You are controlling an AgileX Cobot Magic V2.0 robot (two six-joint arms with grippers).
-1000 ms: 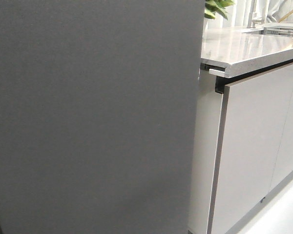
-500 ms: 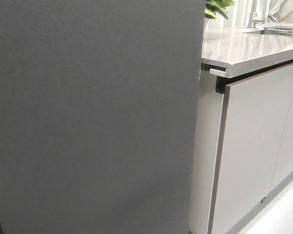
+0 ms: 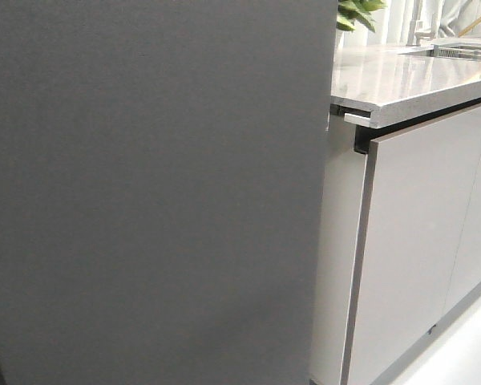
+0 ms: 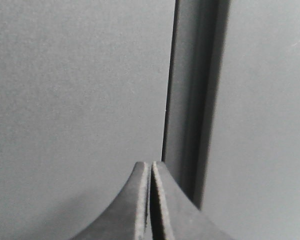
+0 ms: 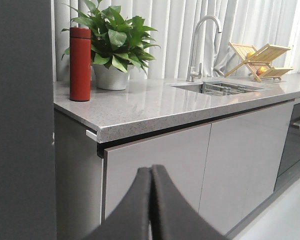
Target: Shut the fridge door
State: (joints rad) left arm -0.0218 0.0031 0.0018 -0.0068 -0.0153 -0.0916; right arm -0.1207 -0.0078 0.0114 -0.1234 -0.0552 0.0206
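Note:
The fridge door (image 3: pixel 152 192) fills the left two thirds of the front view as a flat matte dark grey face; its inner side is hidden. In the left wrist view the same grey face (image 4: pixel 75 90) is very close, with a dark vertical seam (image 4: pixel 192 100) beside it. My left gripper (image 4: pixel 151 167) is shut and empty, its tips right at the door by the seam. My right gripper (image 5: pixel 151 172) is shut and empty, held off in front of the pale cabinet doors (image 5: pixel 155 165). The door's grey edge (image 5: pixel 20 120) shows in the right wrist view. Neither gripper shows in the front view.
A speckled grey countertop (image 5: pixel 155 107) runs right of the fridge, with glossy pale grey cabinet doors (image 3: pixel 417 241) below. On it stand a red bottle (image 5: pixel 80 64), a potted plant (image 5: pixel 112 50), a sink with tap (image 5: pixel 202 47) and a wooden rack (image 5: pixel 260 60).
The fridge door's right edge has shifted very slightly to the right in the front view. Nothing else has visibly moved.

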